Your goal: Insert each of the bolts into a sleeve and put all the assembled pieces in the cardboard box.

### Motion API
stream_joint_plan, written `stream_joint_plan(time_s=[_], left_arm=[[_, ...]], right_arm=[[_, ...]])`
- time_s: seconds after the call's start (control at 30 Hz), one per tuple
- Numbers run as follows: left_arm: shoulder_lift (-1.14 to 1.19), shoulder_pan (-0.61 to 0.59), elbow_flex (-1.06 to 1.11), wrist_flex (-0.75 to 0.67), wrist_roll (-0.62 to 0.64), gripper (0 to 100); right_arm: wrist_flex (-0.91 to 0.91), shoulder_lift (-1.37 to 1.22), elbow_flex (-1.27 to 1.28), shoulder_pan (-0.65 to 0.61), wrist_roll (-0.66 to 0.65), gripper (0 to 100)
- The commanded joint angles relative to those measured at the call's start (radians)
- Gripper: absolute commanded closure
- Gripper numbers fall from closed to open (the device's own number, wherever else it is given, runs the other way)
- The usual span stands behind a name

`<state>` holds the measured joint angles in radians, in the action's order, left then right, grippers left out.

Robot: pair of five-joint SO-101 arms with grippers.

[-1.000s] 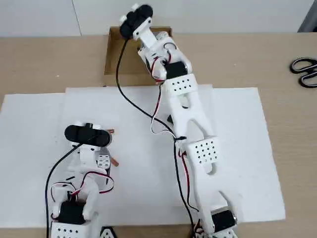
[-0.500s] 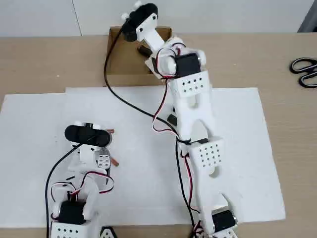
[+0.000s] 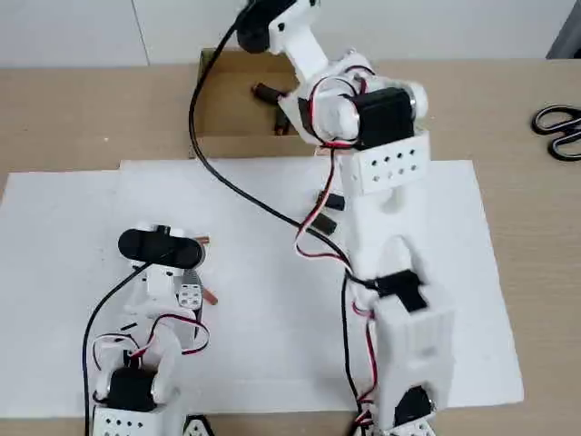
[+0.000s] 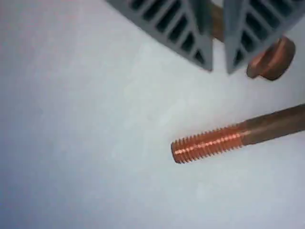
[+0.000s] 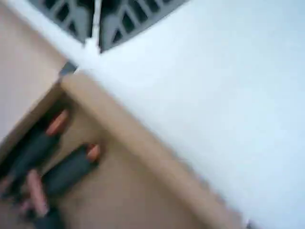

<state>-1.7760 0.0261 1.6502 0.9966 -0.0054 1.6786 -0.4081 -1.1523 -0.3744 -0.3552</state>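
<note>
My left gripper point(image 4: 218, 67) is shut and holds nothing, above a copper bolt point(image 4: 270, 61), whose shank runs beneath the grey fingers. A second copper bolt point(image 4: 224, 139) lies loose on the white paper close by, threaded end bare. From above, the left arm point(image 3: 159, 272) sits low on the left with a bolt point(image 3: 211, 296) at its gripper and another bolt point(image 3: 201, 241) beside it. My right gripper point(image 5: 96, 40) is shut and holds nothing, above the near rim of the cardboard box point(image 5: 143, 148). Dark sleeves with bolts in them point(image 5: 71, 167) lie inside the box.
The cardboard box point(image 3: 218, 136) stands at the table's far side, touching the white paper sheet point(image 3: 254, 300). A black sleeve point(image 3: 329, 202) lies on the paper under the right arm point(image 3: 386, 154). Scissors point(image 3: 558, 127) rest at the far right.
The right arm has lifted and pulled back from the box, uncovering a dark assembled piece inside it. The left arm has stayed still.
</note>
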Motion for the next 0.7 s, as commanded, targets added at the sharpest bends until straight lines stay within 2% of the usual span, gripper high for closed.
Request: stream_joint_plan(time_s=[0.0, 0.27, 0.4, 0.67], left_arm=[[-0.008, -0.003, -0.005, -0.025, -0.003, 99], [-0.008, -0.003, -0.005, -0.025, -0.003, 99], [-0.008, -0.003, -0.005, -0.025, -0.003, 99], [-0.008, -0.003, -0.005, -0.025, -0.003, 99]], right_arm=[[0.001, 0.156, 0.264, -0.004, 0.017, 99.5], [-0.002, 0.211, 0.535, -0.002, 0.012, 99.5], [-0.015, 0.194, 0.623, -0.002, -0.041, 99.1], [-0.015, 0.065, 0.638, 0.024, -0.135, 83.8]])
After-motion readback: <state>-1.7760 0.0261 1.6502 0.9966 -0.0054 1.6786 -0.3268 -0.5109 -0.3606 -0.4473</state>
